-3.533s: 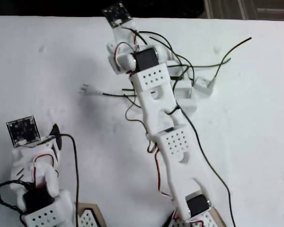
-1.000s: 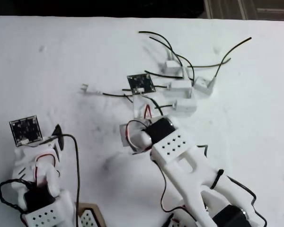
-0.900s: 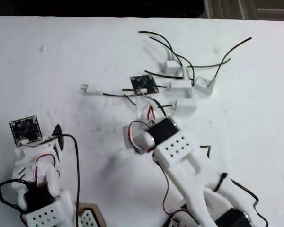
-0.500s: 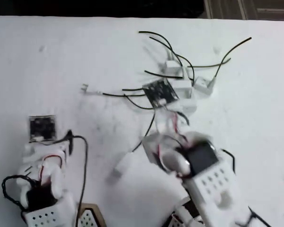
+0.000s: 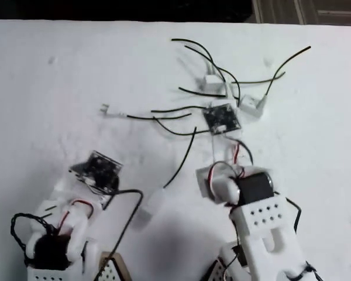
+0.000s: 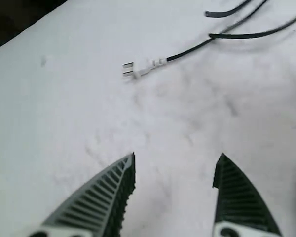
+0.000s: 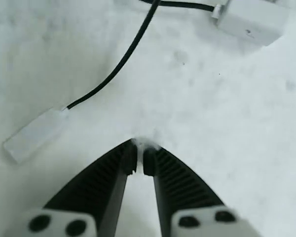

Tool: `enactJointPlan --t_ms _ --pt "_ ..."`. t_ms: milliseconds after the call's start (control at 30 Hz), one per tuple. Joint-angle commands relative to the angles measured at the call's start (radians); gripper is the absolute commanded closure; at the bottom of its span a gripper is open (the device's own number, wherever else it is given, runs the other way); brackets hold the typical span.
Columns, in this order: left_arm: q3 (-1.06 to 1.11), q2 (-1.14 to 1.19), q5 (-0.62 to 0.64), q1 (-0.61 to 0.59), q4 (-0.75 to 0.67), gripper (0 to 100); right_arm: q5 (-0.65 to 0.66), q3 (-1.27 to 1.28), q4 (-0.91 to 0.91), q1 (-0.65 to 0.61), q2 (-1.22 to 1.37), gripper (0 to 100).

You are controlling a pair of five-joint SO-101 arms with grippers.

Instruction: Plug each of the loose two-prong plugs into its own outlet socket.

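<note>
Two-prong plug point(image 5: 105, 109): lying loose on the table point(image 5: 41, 70), prongs at the end away from its black cable point(image 5: 146, 117), well apart from every socket, not yet inserted. Dragged out of the far cluster of sockets point(image 5: 213, 81) over the last few seconds and now released: one outlet socket point(image 5: 154, 203), lying between the two arms. Probably a help to the task, with a socket now near both arms. Right gripper point(image 7: 139, 148) drawn back, closed on nothing, that socket just off to one side. Left gripper point(image 6: 176, 156) swung toward the middle, spread wide and empty, plug ahead of the open jaws but well short of them.
</note>
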Motion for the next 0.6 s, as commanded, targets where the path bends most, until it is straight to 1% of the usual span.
enactJointPlan --t_ms 0,100,167,333,433,500,567 --pt "-0.04 0.002 -0.005 0.096 0.003 69 -0.015 -0.003 -0.084 0.11 0.044 97.8" --pt "-0.04 0.002 0.052 0.137 -0.034 67 -0.166 0.0 -0.15 0.234 0.079 97.8" --pt "-0.04 0.002 0.069 0.179 -0.057 67 -0.219 -0.002 -0.191 0.309 0.09 97.8" --pt "-0.04 0.038 0.071 0.311 -0.071 67 -0.229 0.0 -0.231 0.394 0.104 97.8" --pt "-0.04 0.122 0.071 0.38 -0.071 67 -0.235 0.0 -0.231 0.41 0.104 97.8" --pt "-0.051 0.189 0.063 0.426 -0.063 67 -0.261 0.0 -0.231 0.41 0.104 97.8" --pt "-0.066 0.257 0.061 0.446 -0.055 66 -0.265 0.0 -0.231 0.41 0.104 97.8"
